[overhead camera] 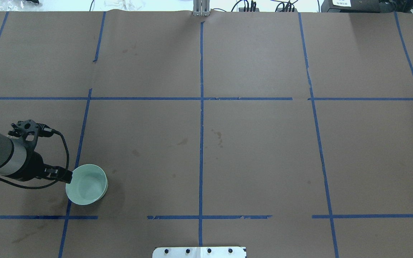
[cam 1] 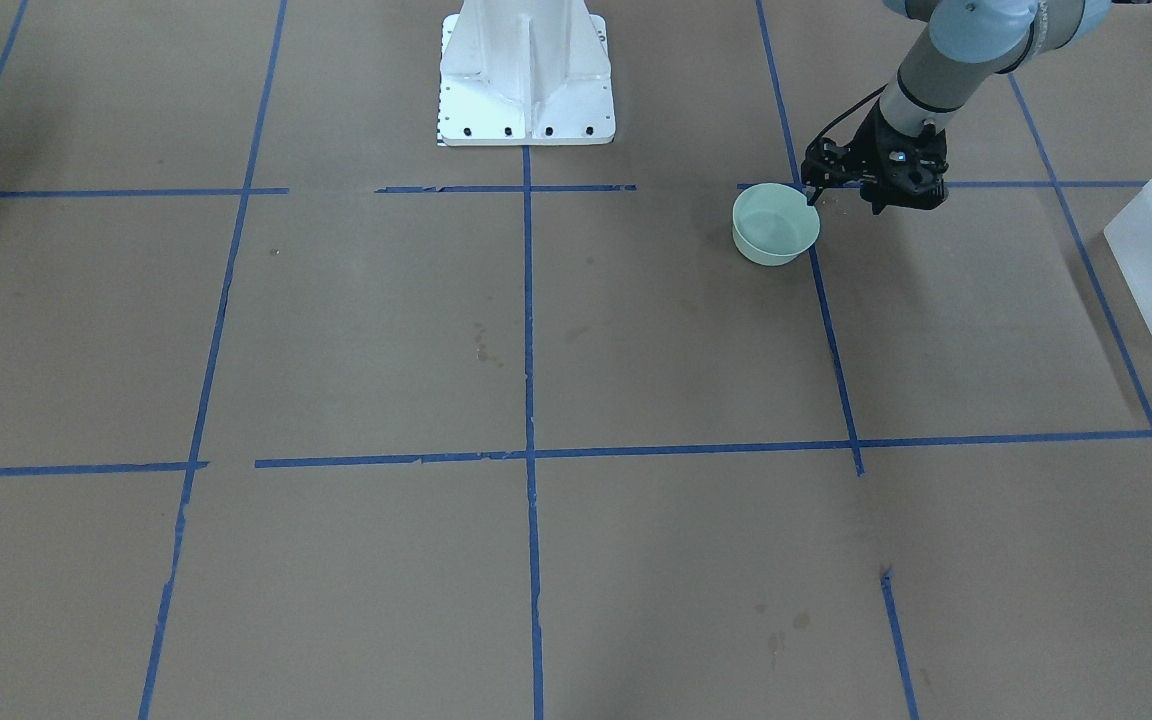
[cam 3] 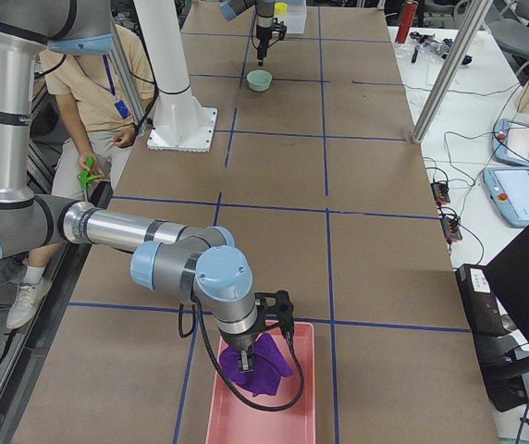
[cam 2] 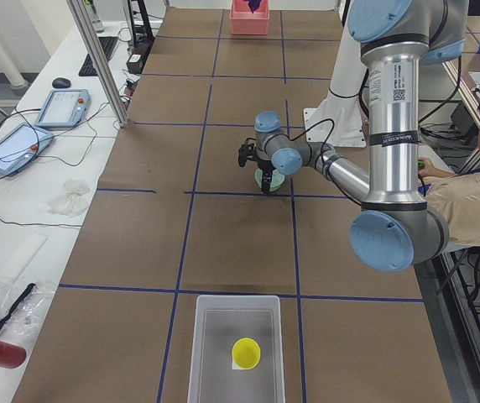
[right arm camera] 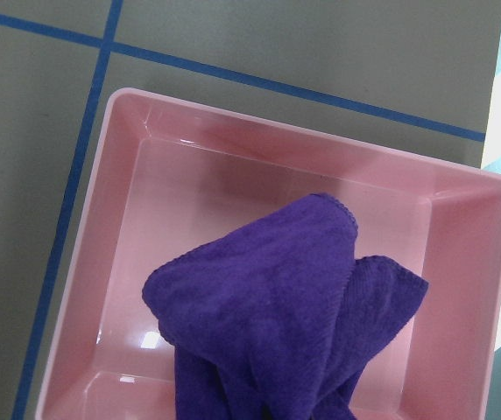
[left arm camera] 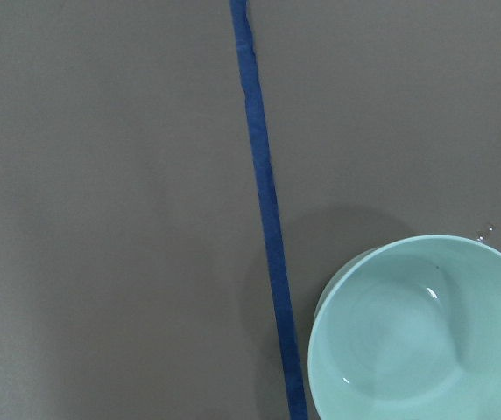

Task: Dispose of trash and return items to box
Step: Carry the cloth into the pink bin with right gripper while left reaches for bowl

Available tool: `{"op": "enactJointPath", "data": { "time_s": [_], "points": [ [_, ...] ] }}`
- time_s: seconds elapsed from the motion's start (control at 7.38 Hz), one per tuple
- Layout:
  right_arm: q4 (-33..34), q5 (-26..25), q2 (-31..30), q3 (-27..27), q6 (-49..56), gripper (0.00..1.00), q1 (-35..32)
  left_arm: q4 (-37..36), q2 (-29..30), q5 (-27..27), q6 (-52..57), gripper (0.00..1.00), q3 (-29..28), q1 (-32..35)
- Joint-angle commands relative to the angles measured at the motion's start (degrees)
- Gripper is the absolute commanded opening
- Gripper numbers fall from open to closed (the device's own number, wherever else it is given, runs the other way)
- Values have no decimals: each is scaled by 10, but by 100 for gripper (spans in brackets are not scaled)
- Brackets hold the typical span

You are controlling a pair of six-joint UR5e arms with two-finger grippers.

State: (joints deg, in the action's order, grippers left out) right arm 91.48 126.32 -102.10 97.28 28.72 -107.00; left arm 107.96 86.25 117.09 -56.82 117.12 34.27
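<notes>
The pale mint-green bowl (cam 1: 774,232) stands upright on the brown table, near the robot's left side (overhead camera: 86,184); it fills the lower right of the left wrist view (left arm camera: 417,341). My left gripper (cam 1: 831,192) points down at the bowl's rim (overhead camera: 65,175), and its jaws look open. The yellow cup (cam 2: 246,353) sits inside the frosted-white box (cam 2: 211,353) at the table's left end (cam 1: 1151,270). My right gripper (cam 3: 246,356) hangs over a pink tray (right arm camera: 145,140), right above a bunched purple cloth (right arm camera: 277,306). It grips the cloth.
The white robot base (cam 1: 526,80) stands at the table's middle edge. A seated operator (cam 2: 466,193) is behind the robot. Blue tape lines (left arm camera: 264,192) divide the brown table into squares. Monitors and cables lie on the side bench (cam 2: 22,143).
</notes>
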Motion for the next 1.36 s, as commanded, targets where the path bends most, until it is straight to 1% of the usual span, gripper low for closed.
{"op": "enactJointPath", "data": {
  "time_s": [0.0, 0.14, 0.27, 0.41, 0.54, 0.68, 0.81, 0.95, 1.08, 1.22],
  "points": [
    [-14, -20, 7, -37, 47, 0, -2, 10, 37, -1, -14, 93, -45, -3],
    [-31, -35, 1, -45, 50, 0, -2, 25, 37, -1, -16, 92, -58, -4],
    [-62, -35, 5, -82, 52, 0, -2, 30, 37, -1, -16, 91, -64, -10],
    [-107, -35, 7, -116, 49, 0, -2, 30, 38, -1, -33, 89, -63, -17],
    [-126, -35, 7, -130, 47, 0, -2, 38, 39, -1, -37, 85, -63, -23],
    [-126, -34, 7, -130, 40, 23, -1, 40, 38, -1, -37, 77, -64, -23],
    [-127, -28, 7, -129, 23, 99, -1, 41, 38, -4, -36, 62, -66, -24],
    [-128, -24, 8, -125, -8, 100, 3, 41, 38, -5, -37, 52, -66, -25],
    [-134, -20, 10, -124, -9, 100, 15, 41, 38, -5, -37, 37, -67, -25],
    [-134, -2, 18, -125, -10, 100, 18, 41, 38, -5, -37, 15, -67, -25]
  ]
}}
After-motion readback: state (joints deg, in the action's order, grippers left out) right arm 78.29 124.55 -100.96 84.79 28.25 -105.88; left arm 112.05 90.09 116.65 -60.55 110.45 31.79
